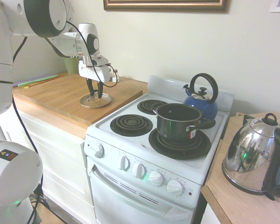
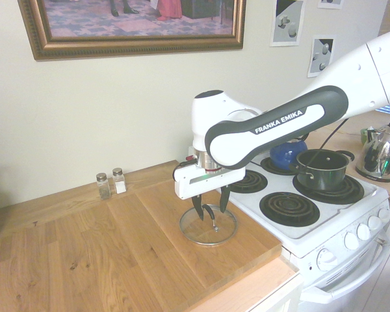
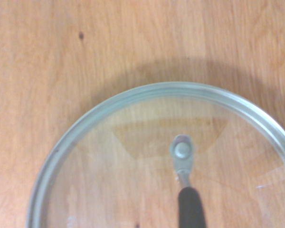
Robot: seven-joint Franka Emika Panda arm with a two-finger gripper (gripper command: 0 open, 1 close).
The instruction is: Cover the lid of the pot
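In the first exterior view, going left to right: the wooden table (image 1: 60, 98) fills the left, and the lid (image 1: 95, 101) lies flat on it, at about 9 o'clock from the stove. The jaws (image 1: 94, 88) point straight down over the lid's middle, their dark fingers (image 1: 90, 87) standing apart on either side of the lid's handle and reaching down close to the glass; whether they touch the handle cannot be told. Next comes the white stove (image 1: 144, 154). The pot (image 1: 178, 122) stands uncovered on the front right burner, well apart from the lid. A blue kettle (image 1: 201, 100) sits at about 1 o'clock from the pot, and a chrome kettle (image 1: 252, 158) stands at far right.
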